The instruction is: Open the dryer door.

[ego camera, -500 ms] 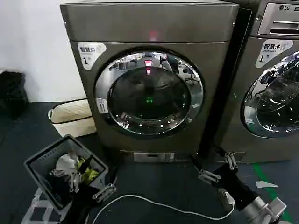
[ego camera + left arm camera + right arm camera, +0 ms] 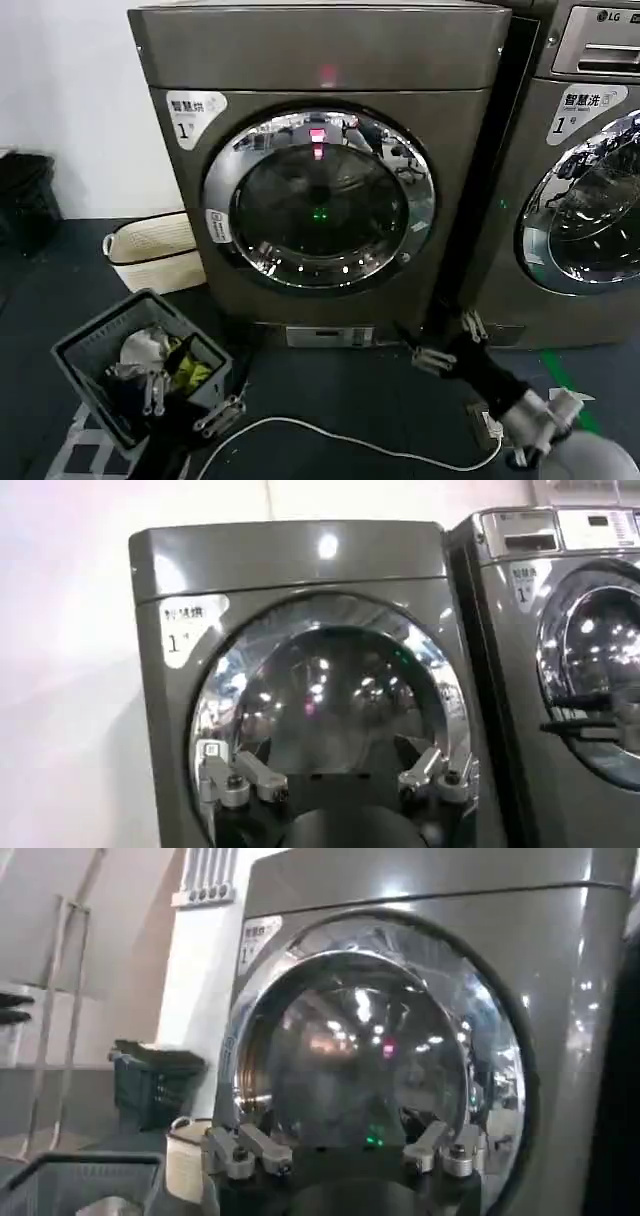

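Still closed, the dryer door faces both parted pincers, right and half-hidden left

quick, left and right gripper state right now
Left gripper: open, holding nothing, low by the basket.
Right gripper: open, holding nothing, low in front of the dryer, door shut.

Standing behind: white wall. Lying below: dark floor, crossed by a trailing white cable. Sitting nearby: cream bag, grey laundry basket, LG-logo machine.
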`<state>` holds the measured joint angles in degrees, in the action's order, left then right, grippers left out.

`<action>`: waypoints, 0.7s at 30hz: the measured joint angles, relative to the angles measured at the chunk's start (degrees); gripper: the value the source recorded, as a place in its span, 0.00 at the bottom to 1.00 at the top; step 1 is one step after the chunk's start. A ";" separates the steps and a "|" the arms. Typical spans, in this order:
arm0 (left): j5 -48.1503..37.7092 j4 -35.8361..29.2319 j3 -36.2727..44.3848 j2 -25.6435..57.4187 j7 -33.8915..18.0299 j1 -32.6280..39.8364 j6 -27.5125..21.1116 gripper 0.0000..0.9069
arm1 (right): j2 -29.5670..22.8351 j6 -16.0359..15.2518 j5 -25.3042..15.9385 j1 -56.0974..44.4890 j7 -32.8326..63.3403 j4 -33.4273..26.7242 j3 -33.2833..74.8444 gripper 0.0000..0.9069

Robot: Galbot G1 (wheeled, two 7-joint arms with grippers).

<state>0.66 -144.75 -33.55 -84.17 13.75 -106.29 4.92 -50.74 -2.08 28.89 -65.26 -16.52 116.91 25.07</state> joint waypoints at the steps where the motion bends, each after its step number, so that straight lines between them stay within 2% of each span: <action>1: 0.17 0.00 -0.02 -0.13 -0.04 -0.10 0.10 1.00 | -0.02 0.00 0.01 1.62 0.04 -0.84 -1.34 1.00; 21: 0.83 -0.39 -0.95 -2.01 0.09 -0.76 0.28 1.00 | -5.43 0.00 -0.76 26.29 1.35 -16.80 -20.74 1.00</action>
<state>1.50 -145.15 -34.50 -86.18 13.84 -107.05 5.21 -56.17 -2.08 28.13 -38.96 -15.17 100.11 4.33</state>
